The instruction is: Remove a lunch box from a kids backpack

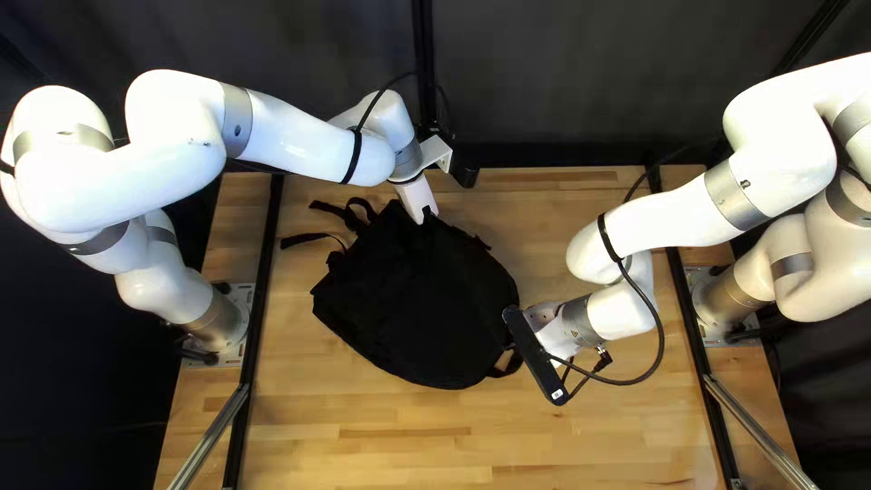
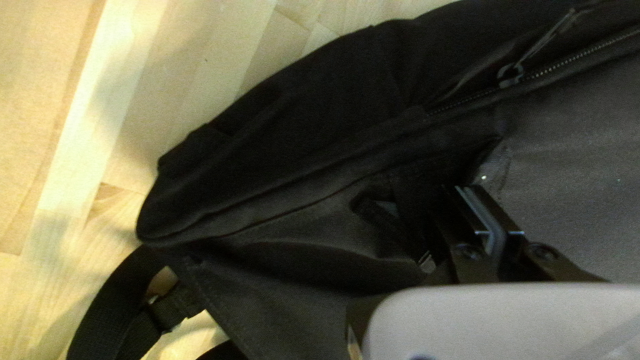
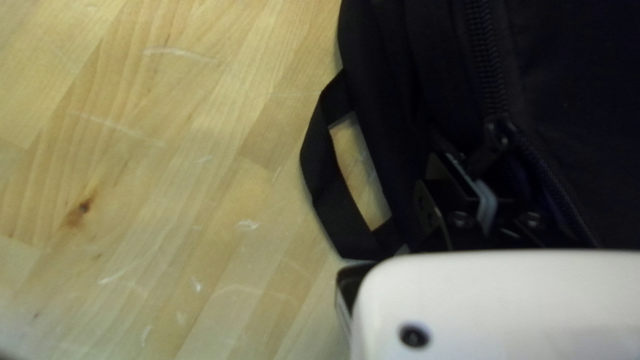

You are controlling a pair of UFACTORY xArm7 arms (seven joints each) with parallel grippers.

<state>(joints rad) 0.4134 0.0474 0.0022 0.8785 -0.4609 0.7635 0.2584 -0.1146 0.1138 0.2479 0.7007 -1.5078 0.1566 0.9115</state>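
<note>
Bench (image 1: pixel 590 454): carries the bag. Bag (image 1: pixel 417 308): lying on it. Lunch box: out of sight, presumably inside the bag. Left gripper (image 2: pixel 465 190): at the bag's far edge, fingers nearly together, looks like a pinch of its cloth, likely bracing against the zip's drag. Right gripper (image 3: pixel 467 163): at the bag's near right side, fingers almost closed, pinching the zip pull (image 3: pixel 485 157), probably to open the bag wide enough for the box.
</note>
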